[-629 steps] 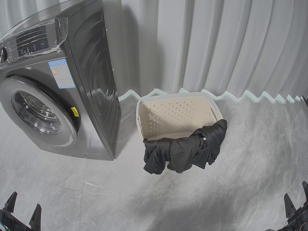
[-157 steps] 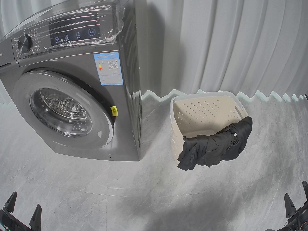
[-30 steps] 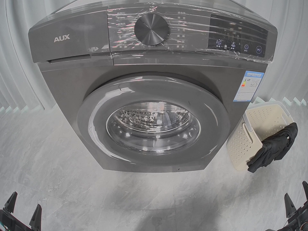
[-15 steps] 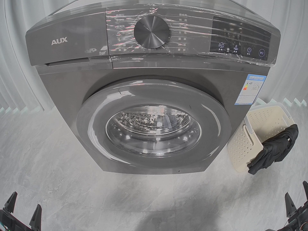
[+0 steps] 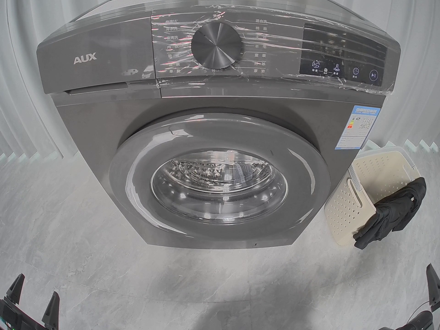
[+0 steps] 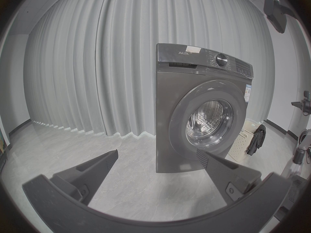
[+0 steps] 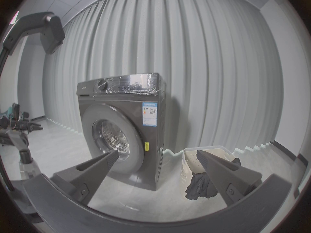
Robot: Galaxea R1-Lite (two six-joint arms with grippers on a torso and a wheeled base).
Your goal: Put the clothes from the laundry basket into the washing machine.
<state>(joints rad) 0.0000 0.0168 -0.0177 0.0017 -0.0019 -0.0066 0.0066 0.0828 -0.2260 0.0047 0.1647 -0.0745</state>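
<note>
Washer sits dead ahead on the grey floor with a pleated curtain behind it. Its round door is closed, so the drum's blocked off. The basket is just beside the washer on the right, and the dark clothes are draped over its near rim, hanging outside. Both arms sit low and well back from the washer: left gripper and right gripper both have fingers spread, holding nothing.
</note>
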